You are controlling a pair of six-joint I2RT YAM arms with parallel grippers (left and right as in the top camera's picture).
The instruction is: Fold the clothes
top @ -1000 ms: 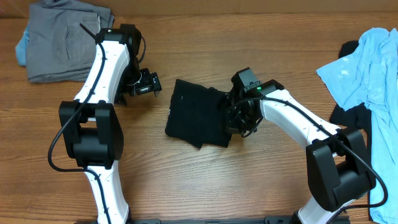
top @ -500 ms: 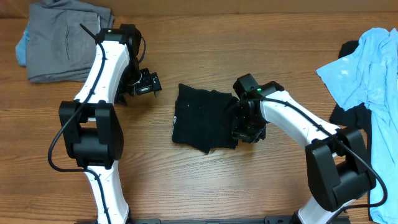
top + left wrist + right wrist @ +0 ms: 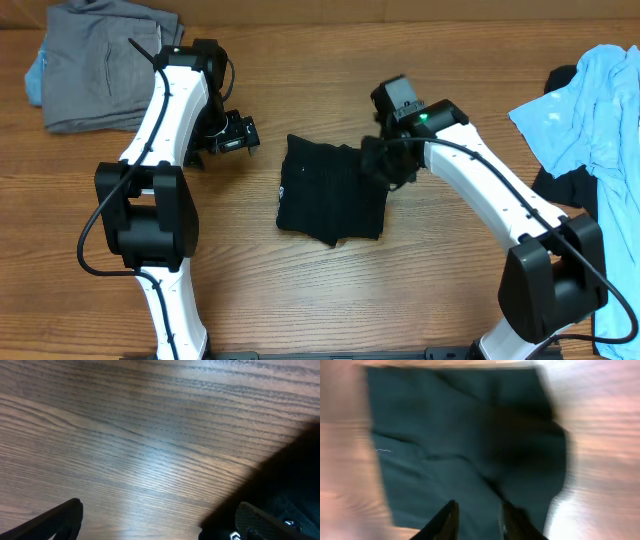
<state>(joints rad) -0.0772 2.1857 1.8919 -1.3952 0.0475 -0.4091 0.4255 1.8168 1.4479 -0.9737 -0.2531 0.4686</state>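
A folded black shirt (image 3: 330,190) lies near the middle of the wooden table (image 3: 330,300), a roughly square dark bundle with a small white mark near its left edge. The right gripper (image 3: 385,160) hangs over the shirt's upper right corner; in the blurred right wrist view its two fingers (image 3: 447,520) stand a narrow gap apart above the dark cloth (image 3: 465,435), with nothing pinched between them. The left gripper (image 3: 232,135) sits to the upper left of the shirt, apart from it, over bare wood. The left wrist view shows its jaws spread wide, one fingertip at each lower corner of the frame, and mostly wood grain between them. A pile of grey garments (image 3: 100,65) rests in the upper left corner of the overhead frame. At the right edge a light blue cloth (image 3: 590,110) lies over another black garment (image 3: 565,180).
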